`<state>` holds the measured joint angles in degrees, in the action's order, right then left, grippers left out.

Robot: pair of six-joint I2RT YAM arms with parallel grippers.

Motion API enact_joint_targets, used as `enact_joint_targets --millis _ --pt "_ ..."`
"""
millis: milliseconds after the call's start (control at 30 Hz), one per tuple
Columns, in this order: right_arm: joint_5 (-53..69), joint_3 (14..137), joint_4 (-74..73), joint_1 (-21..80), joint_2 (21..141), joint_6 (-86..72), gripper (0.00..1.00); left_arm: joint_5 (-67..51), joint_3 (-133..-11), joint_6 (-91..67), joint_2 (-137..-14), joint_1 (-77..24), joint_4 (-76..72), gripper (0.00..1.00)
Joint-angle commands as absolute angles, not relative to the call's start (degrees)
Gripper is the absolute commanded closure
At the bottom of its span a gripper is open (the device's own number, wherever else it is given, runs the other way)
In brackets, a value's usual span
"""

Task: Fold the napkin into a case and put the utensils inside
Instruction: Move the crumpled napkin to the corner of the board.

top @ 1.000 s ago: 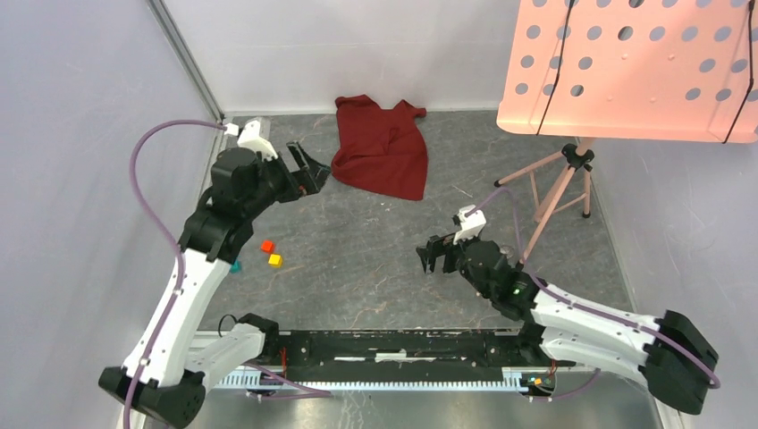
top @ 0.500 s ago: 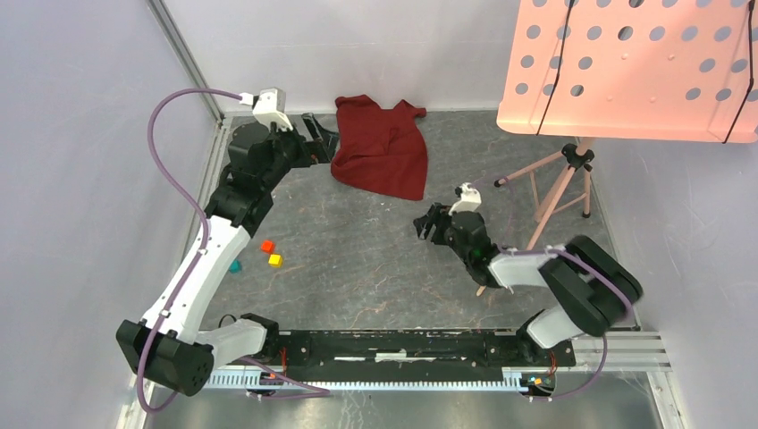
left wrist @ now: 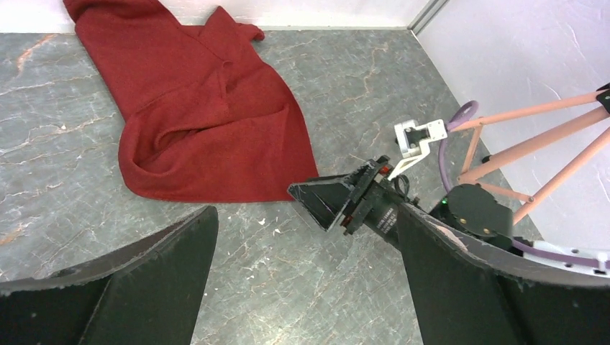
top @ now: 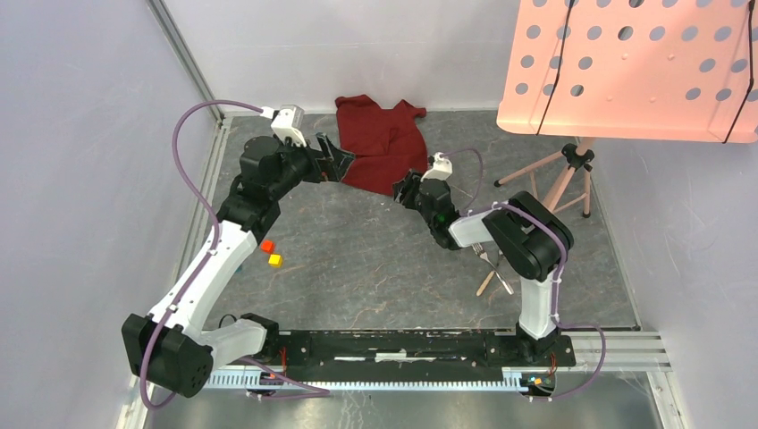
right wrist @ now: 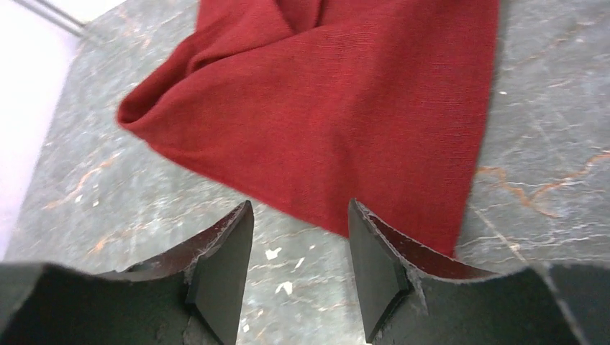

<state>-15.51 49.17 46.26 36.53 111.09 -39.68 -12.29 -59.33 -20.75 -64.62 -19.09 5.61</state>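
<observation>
The napkin (right wrist: 345, 108) is dark red cloth, matt, with a fine woven grain and soft folds; the table (right wrist: 547, 180) under it looks like grey stone, dull and lightly rough, with rusty veins and white flecks; the fingers (right wrist: 223, 273) of the right gripper (right wrist: 298, 208) are matt black with rough, scuffed pale edges; those of the left gripper (top: 342, 164) look the same; the arm shells (top: 201, 277) are smooth white plastic with a slight gloss; the cable (top: 192, 125) has a smooth purple sheath; the utensils (top: 487, 259) on the right glint like bare metal; the perforated panel (top: 626, 63) at the far right is smooth, matt pink.
</observation>
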Motion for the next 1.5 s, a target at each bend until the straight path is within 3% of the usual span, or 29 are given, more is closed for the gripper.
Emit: enact_joint_targets --millis 0,267,567,867,1133,1467 --pt "-20.71 51.99 47.97 35.42 114.64 -40.73 0.42 -14.15 -60.23 -18.86 -64.47 -19.24 2.24 0.00" --pt "-15.32 52.63 43.89 34.61 116.28 -40.68 0.46 -11.03 -59.41 -16.64 -62.75 -19.09 2.12 0.00" --pt "-5.48 35.02 42.92 35.49 105.92 -40.66 0.48 -9.11 -59.41 -14.74 -63.03 -19.15 2.81 0.00" --pt "6.56 22.17 27.49 44.32 92.11 -28.42 0.51 -7.23 -59.50 -13.54 -63.36 -19.07 3.50 0.00" --pt "8.15 14.03 19.61 46.42 74.01 -23.08 0.51 -5.88 -60.79 -13.90 -66.76 -19.24 6.13 0.00" --pt "1.16 19.04 12.92 46.44 65.66 -16.62 0.44 7.92 -65.17 -8.44 -81.93 -26.28 16.86 0.00"
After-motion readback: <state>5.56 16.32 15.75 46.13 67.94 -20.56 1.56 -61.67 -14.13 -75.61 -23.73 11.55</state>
